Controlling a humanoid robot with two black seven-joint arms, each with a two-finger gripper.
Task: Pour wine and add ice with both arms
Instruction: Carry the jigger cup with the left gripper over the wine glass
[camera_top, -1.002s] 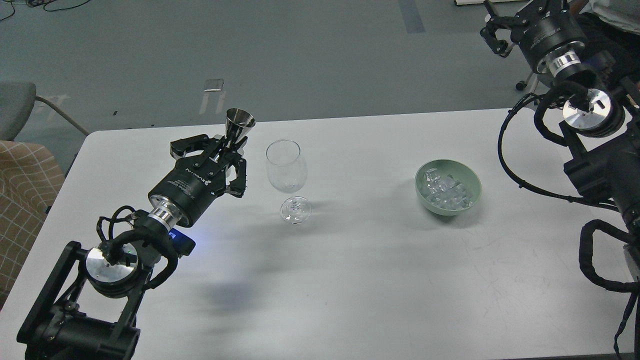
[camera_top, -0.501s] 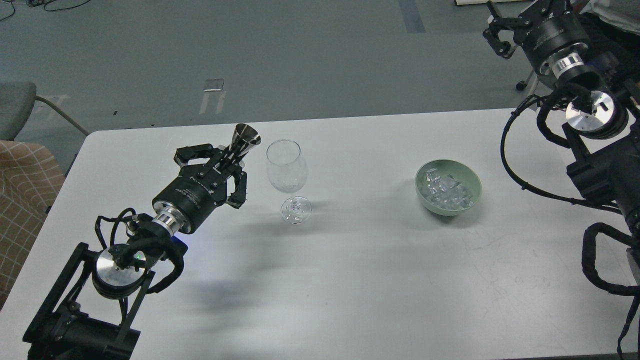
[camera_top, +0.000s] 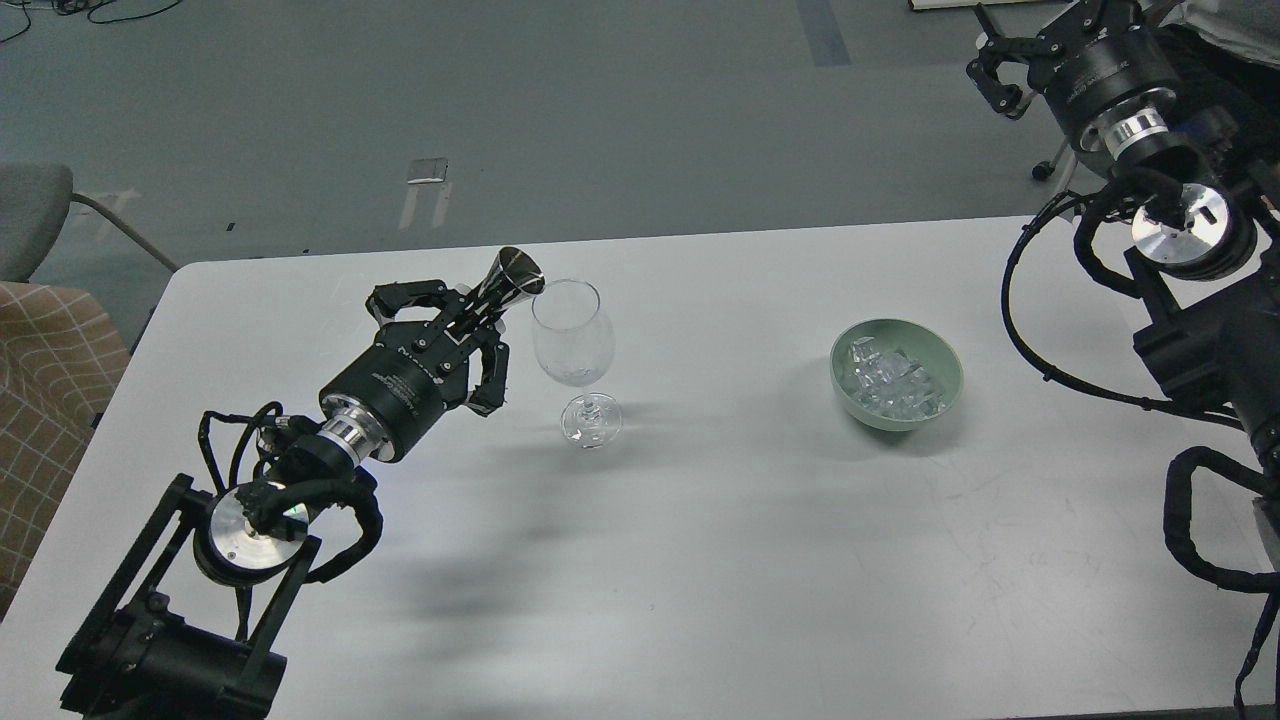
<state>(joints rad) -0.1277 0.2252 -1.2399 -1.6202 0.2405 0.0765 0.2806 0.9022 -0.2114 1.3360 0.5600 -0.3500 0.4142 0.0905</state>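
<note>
A clear wine glass (camera_top: 573, 335) stands upright on the white table (camera_top: 700, 560). My left gripper (camera_top: 462, 315) is shut on a small steel measuring cup (camera_top: 510, 280), tilted to the right with its mouth at the glass's left rim. No liquid can be made out in the cup or the glass. A pale green bowl (camera_top: 937, 363) to the right holds several clear ice cubes (camera_top: 890, 383). My right gripper (camera_top: 1005, 60) is raised beyond the table's far right corner, its fingers spread and empty.
A chair with a checked cushion (camera_top: 50, 380) stands off the table's left edge. My right arm's cables (camera_top: 1040, 330) loop over the table's right side.
My left gripper has moved right toward the glass and tipped the steel cup from upright to leaning over the glass rim. The right arm has barely moved.
</note>
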